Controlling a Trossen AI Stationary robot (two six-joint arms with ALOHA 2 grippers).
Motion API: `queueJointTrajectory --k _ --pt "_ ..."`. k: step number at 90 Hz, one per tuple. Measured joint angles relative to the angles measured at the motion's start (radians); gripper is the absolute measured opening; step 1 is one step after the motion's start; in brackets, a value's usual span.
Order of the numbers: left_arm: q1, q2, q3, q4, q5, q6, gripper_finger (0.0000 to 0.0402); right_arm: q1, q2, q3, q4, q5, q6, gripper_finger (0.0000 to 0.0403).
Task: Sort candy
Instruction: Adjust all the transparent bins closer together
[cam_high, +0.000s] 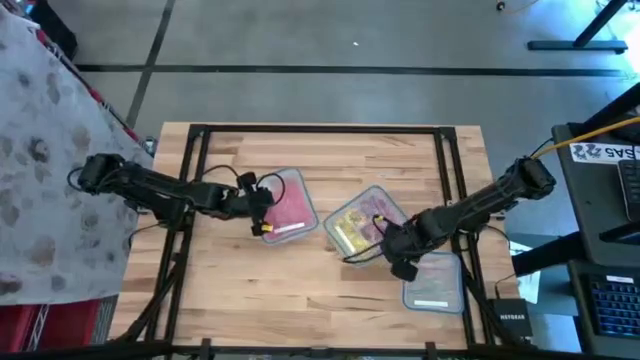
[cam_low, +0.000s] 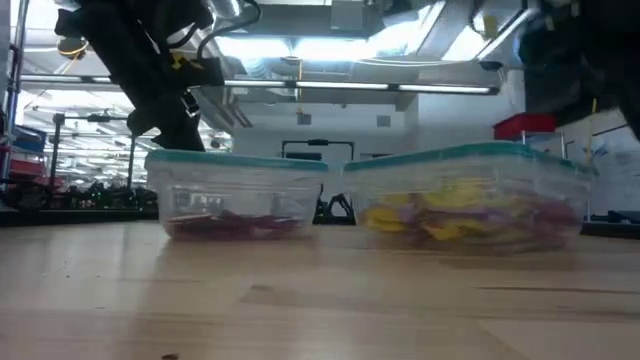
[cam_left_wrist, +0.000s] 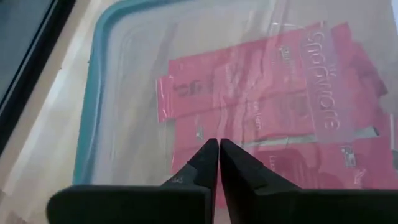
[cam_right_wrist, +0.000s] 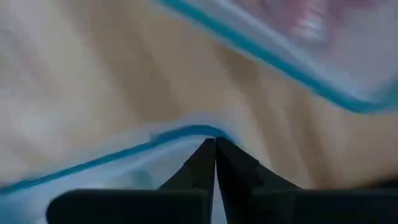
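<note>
My left gripper hangs over the left tub holding candy; middle tub right of it; my right gripper between middle and near-right tub.

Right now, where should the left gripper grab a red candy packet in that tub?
Nowhere yet: the packets lie flat and overlapping under the tub's closed clear lid, and the tub wall blocks a sideways approach. The left gripper must open its shut jaws first.
</note>
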Motion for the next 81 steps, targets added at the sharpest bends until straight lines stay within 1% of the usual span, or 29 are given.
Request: queueJointTrajectory --k 9,21,28,35,49,59,63,67,71,74,78,81 --pt "0.015 0.002 -0.01 0.004 0.004 0.011 0.0 -0.035 0.001 -0.057 -0.034 0.071 -0.005 0.0" --pt "0.04 0.0 -0.028 0.011 0.01 0.012 0.0 -0.129 0.001 -0.079 0.018 0.174 -0.072 0.0" --pt "0.046 -0.001 -0.033 0.012 0.013 0.011 0.0 -0.182 0.001 -0.07 0.044 0.244 -0.1 0.0" --pt "0.045 -0.001 -0.035 0.012 0.013 0.009 0.0 -0.215 0.001 -0.049 0.067 0.351 -0.13 0.0" --pt "0.041 0.0 -0.036 0.014 0.015 0.02 0.0 -0.244 0.001 -0.02 0.161 0.632 -0.164 0.0" --pt "0.039 0.0 -0.036 0.015 0.019 0.046 0.0 -0.247 0.001 0.0 0.186 0.739 -0.215 0.0" --pt "0.036 0.0 -0.036 0.015 0.02 0.053 0.0 -0.232 0.001 0.019 0.184 0.748 -0.218 0.0" --pt "0.034 0.0 -0.036 0.015 0.019 0.053 0.0 -0.213 0.001 0.043 0.172 0.72 -0.214 0.0" --pt "0.03 0.0 -0.037 0.015 0.02 0.053 0.0 -0.201 0.001 0.066 0.141 0.654 -0.192 0.0" --pt "0.028 0.0 -0.037 0.015 0.02 0.053 0.0 -0.198 0.0 0.076 0.109 0.581 -0.163 0.0" --pt "0.026 0.001 -0.037 0.014 0.019 0.058 0.0 -0.205 0.0 0.075 0.063 0.491 -0.126 0.0" --pt "0.025 0.001 -0.037 0.014 0.022 0.064 0.0 -0.217 0.0 0.062 0.033 0.451 -0.103 0.0"
